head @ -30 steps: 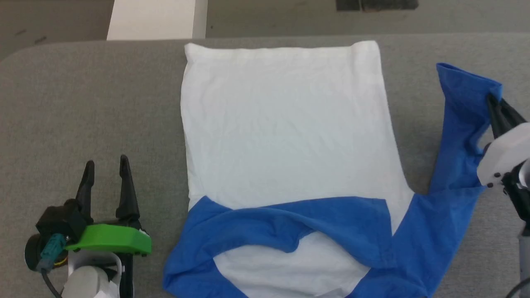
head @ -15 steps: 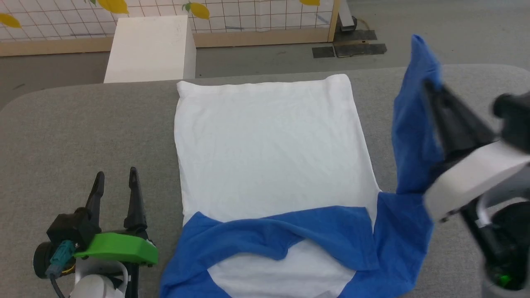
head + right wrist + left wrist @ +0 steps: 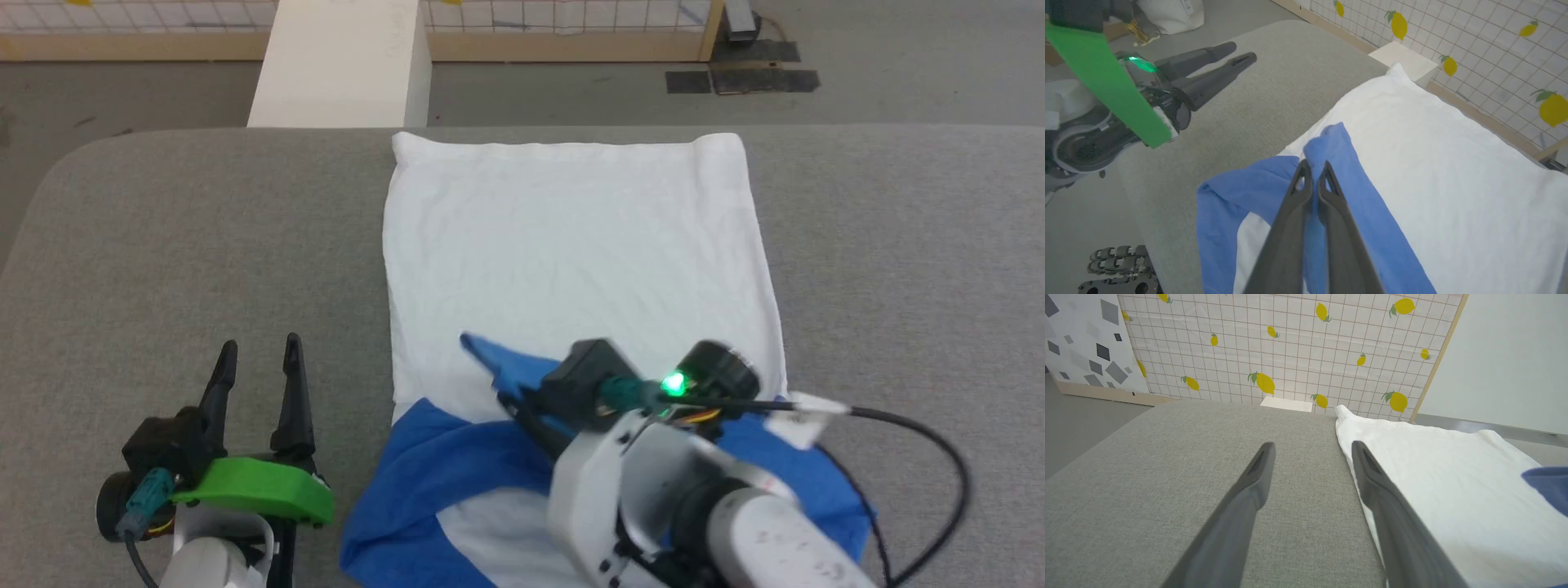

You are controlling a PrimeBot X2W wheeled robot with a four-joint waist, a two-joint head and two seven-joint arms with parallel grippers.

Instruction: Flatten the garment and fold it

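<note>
Swung inward, right gripper (image 3: 1314, 165) clamped on blue sleeve (image 3: 1341, 143) of garment (image 3: 571, 245) (over white body), left gripper (image 3: 257, 351) spread.

The left gripper (image 3: 260, 359) sits low at the left, fingers spread wide and pointing forward. The right gripper (image 3: 1314, 165) angles forward-left, its fingers pinched on the garment (image 3: 1425, 171).

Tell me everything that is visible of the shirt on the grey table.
The garment is a soft, wrinkled shirt with a white body and bright blue sleeves and shoulders. It lies flat on the grey fabric table, hem far, shoulders near the robot. The shut right end effector pinches one blue sleeve's end over the white body.
</note>
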